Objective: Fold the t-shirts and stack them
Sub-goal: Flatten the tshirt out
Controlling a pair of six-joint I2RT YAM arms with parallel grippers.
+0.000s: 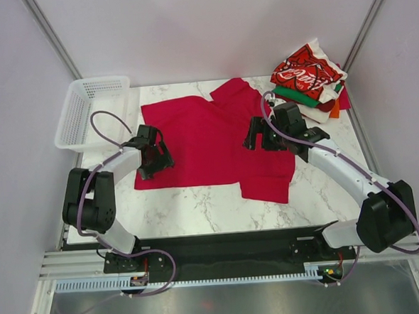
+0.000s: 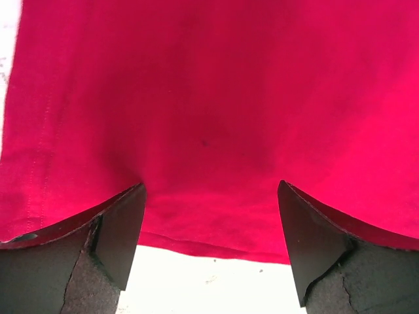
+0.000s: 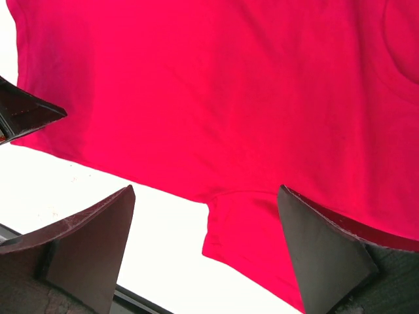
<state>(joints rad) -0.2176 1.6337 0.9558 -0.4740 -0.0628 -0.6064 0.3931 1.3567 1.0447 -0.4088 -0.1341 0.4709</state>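
The only container here is the white mesh basket [image 1: 93, 111], parked at the far-left corner of the marble table [image 1: 198, 207]. All the cloth sits outside it, on the tabletop. The stack [image 1: 311, 79] of folded shirts is over at the far-right corner. It's got a red one with white script print on top, with green, white, orange and dark red edges poking out underneath, kinda messy rather than squared up.

The red shirt [image 1: 208, 139] lies spread flat in the middle of the table, between the two arms, close to the basket and near the stack. Its hem is at the left end. One sleeve points at the far edge and the other points at the near edge on the right.

The left gripper [image 1: 155, 159] is down at the hem, toward the near corner. Its wrist cam shows the fingers [image 2: 118, 229] spread wide with red cloth running between them, and the hem edge and a bit of bare table just below. It isn't clamped on anything. Can't tell if the tips actually touch the cloth.

The right gripper [image 1: 257, 138] is over the shirt's right part, between the sleeves. Its fingers [image 3: 327, 248] gape wide too, gripping nothing. In its wrist view the spot where the near sleeve meets the body sits between them.
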